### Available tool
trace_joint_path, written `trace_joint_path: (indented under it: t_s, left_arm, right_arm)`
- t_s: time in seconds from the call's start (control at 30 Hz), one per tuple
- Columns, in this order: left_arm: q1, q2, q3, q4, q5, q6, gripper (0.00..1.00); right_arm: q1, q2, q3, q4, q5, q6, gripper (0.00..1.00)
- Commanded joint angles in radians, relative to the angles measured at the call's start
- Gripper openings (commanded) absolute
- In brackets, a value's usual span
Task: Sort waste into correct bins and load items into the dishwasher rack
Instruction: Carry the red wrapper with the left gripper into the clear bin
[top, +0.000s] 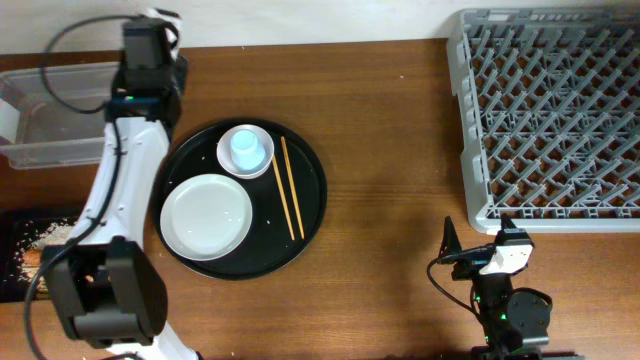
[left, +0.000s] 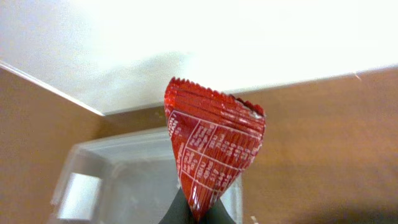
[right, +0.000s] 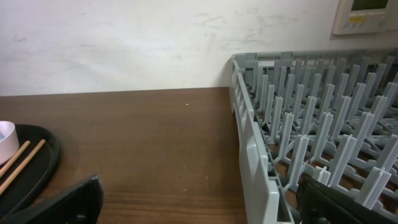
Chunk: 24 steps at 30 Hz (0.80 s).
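A red shiny wrapper (left: 214, 146) stands pinched at its lower tip in my left gripper (left: 199, 214), which is shut on it above the clear tub (left: 93, 180). From overhead, the left arm (top: 150, 55) reaches to the table's far left beside that tub (top: 50, 115); the wrapper is hidden there. On the round black tray (top: 310, 215) lie a white plate (top: 207, 215), a small white bowl (top: 262, 163) with the pale blue cup (top: 245, 148) in it, and the wooden chopsticks (top: 290, 188). My right gripper (right: 205, 205) is open and holds nothing, low by the near left corner of the grey rack (right: 311, 124).
The grey rack (top: 550, 110) fills the far right of the table. A black bin (top: 15, 225) with pale specks in it sits at the left edge, below the clear tub. Bare wood lies between the tray and the rack. The tray's rim (right: 37, 168) shows left of the right gripper.
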Motion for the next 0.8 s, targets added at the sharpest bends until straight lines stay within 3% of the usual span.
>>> trace_joint_path:
  t_s: [0.0,0.1,0.27,0.3,0.33,0.37,0.6,0.77]
  left_arm:
    - [0.107,-0.002,0.003,0.057,-0.027,-0.06,0.01]
    - [0.213,0.046,0.003,0.061,0.016,-0.122,0.01]
    - [0.348,0.14,0.003,0.024,0.163,-0.158,0.19]
    - [0.369,0.16,0.003,0.019,0.195,-0.159,0.3]
    - [0.385,0.172,0.003,0.019,0.219,-0.161,0.59]
    - [0.393,0.178,0.003,0.021,0.235,-0.161,0.71]
    - [0.401,0.149,0.004,0.087,0.275,-0.161,0.74]
    - [0.37,0.045,0.004,0.032,0.287,-0.201,0.8]
  right_arm:
    - [-0.006,-0.005,-0.005,-0.005,0.008,-0.007,0.98]
    - [-0.006,-0.005,-0.005,-0.005,0.009,-0.007,0.98]
    - [-0.006,-0.005,-0.005,-0.005,0.008,-0.007,0.98]
    - [-0.006,-0.005,-0.005,-0.005,0.008,-0.007,0.98]
    - [-0.006,-0.005,-0.005,-0.005,0.008,-0.007,0.98]
    - [-0.006,-0.005,-0.005,-0.005,0.008,-0.007,0.98]
    - [-0.006,-0.005,-0.005,-0.005,0.008,-0.007,0.98]
    - [-0.006,-0.005,-0.005,-0.005,0.008,-0.007,0.98]
